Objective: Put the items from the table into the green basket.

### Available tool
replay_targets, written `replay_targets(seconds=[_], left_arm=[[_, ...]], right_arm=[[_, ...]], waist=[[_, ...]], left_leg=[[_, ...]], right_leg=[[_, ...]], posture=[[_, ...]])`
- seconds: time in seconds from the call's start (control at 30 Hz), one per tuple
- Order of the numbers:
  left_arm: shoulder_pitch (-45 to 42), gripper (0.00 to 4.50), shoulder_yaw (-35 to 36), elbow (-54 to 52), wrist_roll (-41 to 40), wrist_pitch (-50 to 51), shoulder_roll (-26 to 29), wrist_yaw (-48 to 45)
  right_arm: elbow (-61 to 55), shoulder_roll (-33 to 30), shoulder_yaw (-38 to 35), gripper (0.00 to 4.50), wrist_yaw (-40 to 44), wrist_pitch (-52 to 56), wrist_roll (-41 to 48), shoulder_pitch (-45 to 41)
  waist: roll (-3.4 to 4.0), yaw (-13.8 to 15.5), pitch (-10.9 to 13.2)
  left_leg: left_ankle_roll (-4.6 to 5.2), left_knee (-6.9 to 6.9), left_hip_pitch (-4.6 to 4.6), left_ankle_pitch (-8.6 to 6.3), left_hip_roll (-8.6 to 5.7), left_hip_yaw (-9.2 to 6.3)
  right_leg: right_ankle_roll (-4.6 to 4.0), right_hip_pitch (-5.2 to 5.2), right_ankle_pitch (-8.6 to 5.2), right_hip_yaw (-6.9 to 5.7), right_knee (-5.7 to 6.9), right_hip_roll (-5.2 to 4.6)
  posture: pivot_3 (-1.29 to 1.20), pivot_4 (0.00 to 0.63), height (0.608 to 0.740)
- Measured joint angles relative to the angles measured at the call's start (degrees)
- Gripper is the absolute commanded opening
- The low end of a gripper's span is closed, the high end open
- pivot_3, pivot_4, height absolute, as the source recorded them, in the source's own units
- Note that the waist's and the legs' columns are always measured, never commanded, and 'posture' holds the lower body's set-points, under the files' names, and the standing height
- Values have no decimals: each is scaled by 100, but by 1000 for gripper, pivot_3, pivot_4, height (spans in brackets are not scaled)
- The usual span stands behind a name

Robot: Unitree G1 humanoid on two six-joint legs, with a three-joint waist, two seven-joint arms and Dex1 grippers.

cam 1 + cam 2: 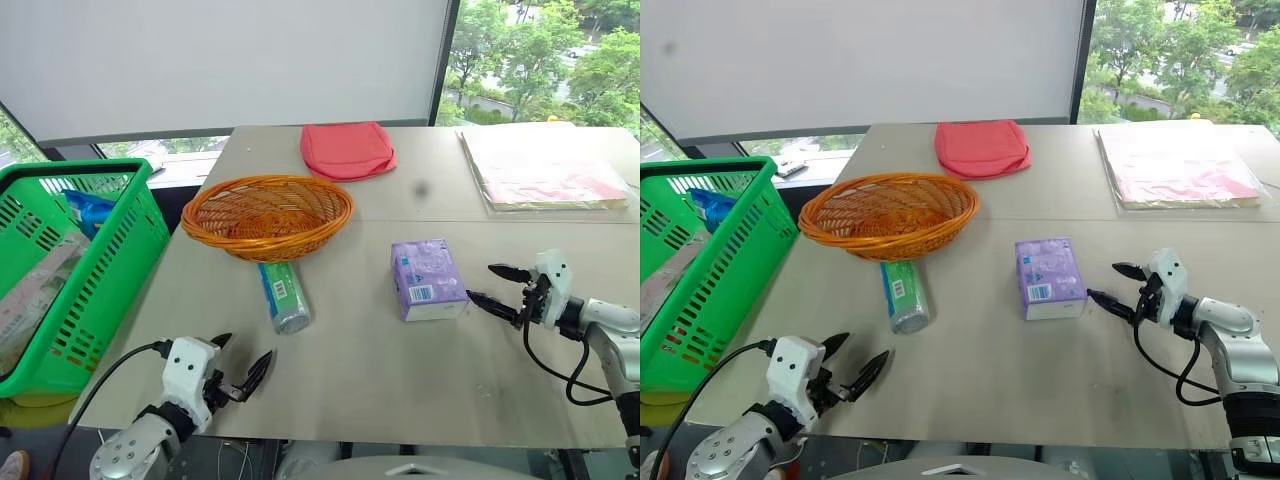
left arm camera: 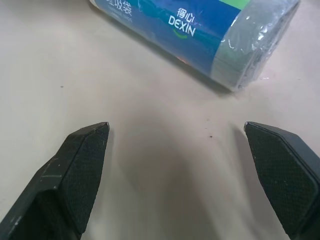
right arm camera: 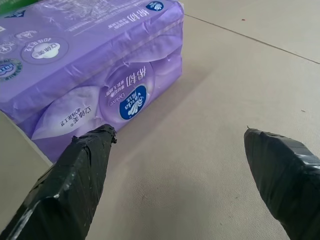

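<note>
On table (image 1: 360, 370), purple tissue pack (image 1: 428, 278)

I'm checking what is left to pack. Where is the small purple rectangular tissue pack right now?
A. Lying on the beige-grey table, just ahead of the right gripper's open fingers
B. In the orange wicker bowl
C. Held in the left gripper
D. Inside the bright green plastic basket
A: the small purple rectangular tissue pack lies on the beige-grey table, with the right gripper open beside it and not touching.
</note>
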Motion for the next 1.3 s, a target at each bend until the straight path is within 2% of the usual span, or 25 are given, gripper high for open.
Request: replay_targets(seconds=[0.07, 0.2, 0.3, 0.33, 0.5, 0.63, 0.77, 0.9, 1.03, 1.13, 1.3], left_arm=[[57, 4466, 51, -10, -65, 3, 1, -17], [367, 4466, 403, -478, -1135, 198, 62, -485], [454, 4466, 1134, -898, -2143, 443, 435, -785], [543, 4466, 1563, -1063, -2507, 547, 746, -930], [616, 4466, 2571, -1340, -3299, 797, 1191, -1052], [710, 4466, 3316, -1411, -3567, 922, 1384, -1009], [863, 4466, 3899, -1599, -3729, 1009, 1438, -908], [1211, 4466, 4442, -1802, -4026, 1108, 1297, -782], [1714, 4466, 4553, -2156, -4124, 1173, 994, -706], [1828, 4500, 4586, -2304, -4160, 1162, 819, -549], [1934, 4500, 4478, -2342, -4036, 1129, 611, -433]], right_arm=[[37, 0, -8, 4500, -7, -25, 1, -75], [-149, 17, -10, 4500, -89, 230, 126, -566], [-568, 76, 203, 4500, -58, 592, 236, -1185], [-777, 119, 416, 4500, 13, 700, 242, -1569], [-1064, 402, 1247, 4500, 361, 744, 62, -2560], [-688, 1119, 2122, 4500, 629, 322, -437, -3557], [-191, 1641, 2599, 4500, 869, 2, -720, -4204], [483, 2083, 3043, 4500, 869, -173, -1179, -4581], [1214, 2231, 3385, 4500, 741, -571, -1814, -4770], [1493, 2420, 3434, 3721, 648, -645, -2042, -4784], [1630, 2513, 3427, 1342, 570, -870, -2305, -4832]], waist=[[1, -6, 5], [-4, -23, 12], [-1, -17, 14], [0, -16, 13], [-13, 10, -3], [-38, 5, -18], [-70, 62, -39], [-91, 239, -52], [-100, 439, -58], [-100, 620, -57], [-101, 829, -58]], left_leg=[[0, 0, -1, 0, 0, 2], [0, 0, -10, 0, 8, 11], [-1, 0, -26, 0, 26, 15], [-2, -1, -31, 0, 39, 17], [-33, 0, -59, 15, 46, 17], [-39, 1, -64, 13, 46, 37], [-42, 0, -62, 11, 48, 43], [-50, 0, -62, 6, 56, 61], [-53, -1, -62, 4, 61, 74], [-58, -1, -64, 1, 71, 76], [-61, -1, -68, 0, 84, 98]], right_leg=[[0, -2, 0, 2, 1, 0], [-1, -15, 0, 10, 3, 5], [-4, -42, 0, 13, 11, 23], [-11, -52, 5, 16, 6, 38], [-17, -74, 8, 18, 1, 47], [-16, -90, 9, 39, 5, 54], [-16, -100, 10, 49, 7, 59], [-19, -113, 12, 79, 12, 79], [-20, -121, 13, 97, 20, 86], [-29, -133, 16, 100, 33, 97], [-33, -153, 17, 121, 56, 108]], posture=[[-27, 27, 740], [-6, 25, 740], [12, 22, 740], [22, 18, 740], [70, 0, 740], [127, 0, 740], [190, 0, 740], [239, 0, 740], [282, 0, 740], [299, 0, 740], [305, 0, 740]])
